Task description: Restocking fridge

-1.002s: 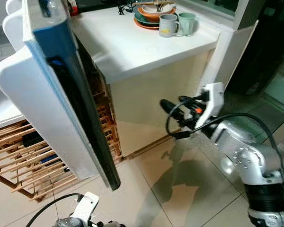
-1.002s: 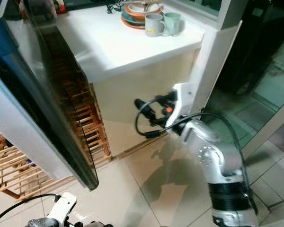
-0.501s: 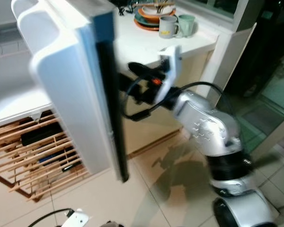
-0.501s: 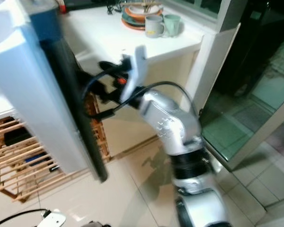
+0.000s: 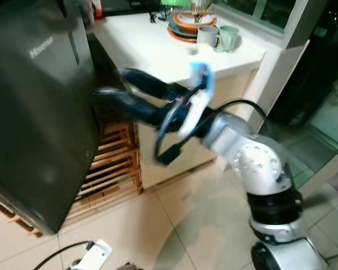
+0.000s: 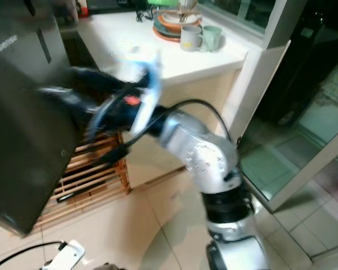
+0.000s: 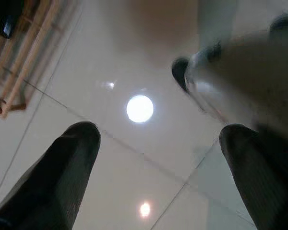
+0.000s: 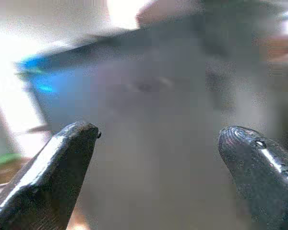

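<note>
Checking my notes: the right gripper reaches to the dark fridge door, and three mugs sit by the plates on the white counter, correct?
Not quite: two mugs, not three, sit by the stacked plates on the white counter, as the left eye view shows. The right gripper does reach to the dark fridge door.

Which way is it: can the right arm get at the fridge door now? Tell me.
Probably yes. The right gripper is stretched out to the dark fridge door, its fingers open and facing it, with nothing between. Motion blur hides whether they touch.

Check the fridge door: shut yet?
Nearly shut, cannot tell if latched. The dark fridge door faces the camera, and the right hand, fingers apart, reaches its edge.
</note>
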Tool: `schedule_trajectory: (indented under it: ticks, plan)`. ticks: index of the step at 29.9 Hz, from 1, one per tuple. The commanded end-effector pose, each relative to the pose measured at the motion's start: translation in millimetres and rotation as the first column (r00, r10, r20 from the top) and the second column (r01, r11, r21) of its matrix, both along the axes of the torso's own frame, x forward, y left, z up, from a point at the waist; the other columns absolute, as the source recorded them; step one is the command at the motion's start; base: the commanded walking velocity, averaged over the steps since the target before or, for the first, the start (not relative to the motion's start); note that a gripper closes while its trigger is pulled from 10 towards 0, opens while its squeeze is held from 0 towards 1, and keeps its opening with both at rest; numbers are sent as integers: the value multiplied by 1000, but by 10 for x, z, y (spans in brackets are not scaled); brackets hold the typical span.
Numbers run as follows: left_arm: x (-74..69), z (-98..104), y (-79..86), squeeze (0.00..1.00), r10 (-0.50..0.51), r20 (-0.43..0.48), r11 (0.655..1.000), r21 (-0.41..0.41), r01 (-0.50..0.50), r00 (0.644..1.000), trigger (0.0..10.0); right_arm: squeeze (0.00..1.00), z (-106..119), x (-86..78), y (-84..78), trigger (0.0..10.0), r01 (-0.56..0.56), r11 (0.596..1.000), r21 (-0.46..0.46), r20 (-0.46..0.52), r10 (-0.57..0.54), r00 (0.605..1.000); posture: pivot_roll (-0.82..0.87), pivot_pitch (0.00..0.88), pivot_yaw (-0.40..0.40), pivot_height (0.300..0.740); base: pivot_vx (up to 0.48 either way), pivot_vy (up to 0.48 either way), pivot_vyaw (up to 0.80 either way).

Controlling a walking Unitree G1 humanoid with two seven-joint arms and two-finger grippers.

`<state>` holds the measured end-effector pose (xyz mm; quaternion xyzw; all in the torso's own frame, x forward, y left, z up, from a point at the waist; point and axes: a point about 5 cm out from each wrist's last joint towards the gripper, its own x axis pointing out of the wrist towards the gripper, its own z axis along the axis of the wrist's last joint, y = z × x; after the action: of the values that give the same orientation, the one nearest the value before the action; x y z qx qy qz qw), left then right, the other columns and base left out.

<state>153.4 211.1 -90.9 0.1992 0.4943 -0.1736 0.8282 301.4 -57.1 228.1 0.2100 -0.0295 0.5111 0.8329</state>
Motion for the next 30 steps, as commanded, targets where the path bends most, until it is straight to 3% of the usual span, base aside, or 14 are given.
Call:
schedule_trajectory:
  ticks: [1,4,5,6,7,9,10,11,13,14,15,19,21,30]
  plan:
    - [273,108,-166,0,-14,119,998,-52,20,993,10000,0,-90,67,-41,10000,84,995,-57,-10,-85,996,-83,0,4,740,0,0,0]
    - [368,152,-197,0,30,150,996,-86,-17,988,10000,0,-343,184,-167,10000,230,950,-213,-9,-237,972,-82,0,4,740,0,0,0]
    - [891,468,-349,0,156,329,972,-219,-85,931,10000,0,-876,292,-600,10000,450,794,-408,-49,-511,858,-67,0,9,740,0,0,0]
    - [891,468,-349,0,156,329,972,-219,-85,931,10000,0,-876,292,-600,10000,450,794,-408,-49,-511,858,-67,0,9,740,0,0,0]
    - [1185,697,-428,0,202,424,959,-268,-91,883,10000,0,-1068,270,-777,10000,506,728,-463,-59,-595,801,-61,0,12,740,0,0,0]
    - [1185,697,-428,0,202,424,959,-268,-91,883,10000,0,-1068,270,-777,10000,506,728,-463,-59,-595,801,-61,0,12,740,0,0,0]
    - [1435,952,-475,0,238,525,950,-303,-82,817,10000,0,-1194,232,-904,10000,546,674,-498,-59,-654,754,-60,0,15,740,0,0,0]
    - [1749,1470,-385,0,316,716,938,-336,-89,623,10000,0,-1370,153,-1027,10000,594,619,-514,-99,-730,676,-59,0,12,740,0,0,0]
    - [1749,1470,-385,0,316,716,938,-336,-89,623,10000,0,-1370,153,-1027,10000,594,619,-514,-99,-730,676,-59,0,12,740,0,0,0]
    - [1860,1807,-321,0,378,790,916,-394,-71,483,10000,0,-1428,110,-1048,10000,612,597,-518,-111,-756,645,-56,0,7,740,0,0,0]
    - [1896,1935,-327,0,376,816,915,-400,-41,439,10000,0,-1432,94,-1030,10000,609,601,-518,-97,-748,656,-51,0,3,740,371,304,0]
    - [1947,2126,-326,0,365,855,921,-389,-11,369,10000,0,-1455,77,-1001,10000,597,606,-525,-78,-733,676,-50,0,2,740,363,312,0]
    - [2034,2373,-277,0,363,888,928,-371,-24,281,10000,0,-1488,95,-1003,10000,601,595,-533,-54,-733,678,-46,0,-11,740,332,347,0]
    - [2062,2579,-55,0,404,891,914,-387,-119,204,10000,0,-1515,78,-941,10000,597,600,-533,-36,-721,692,-55,0,-13,740,67,417,0]
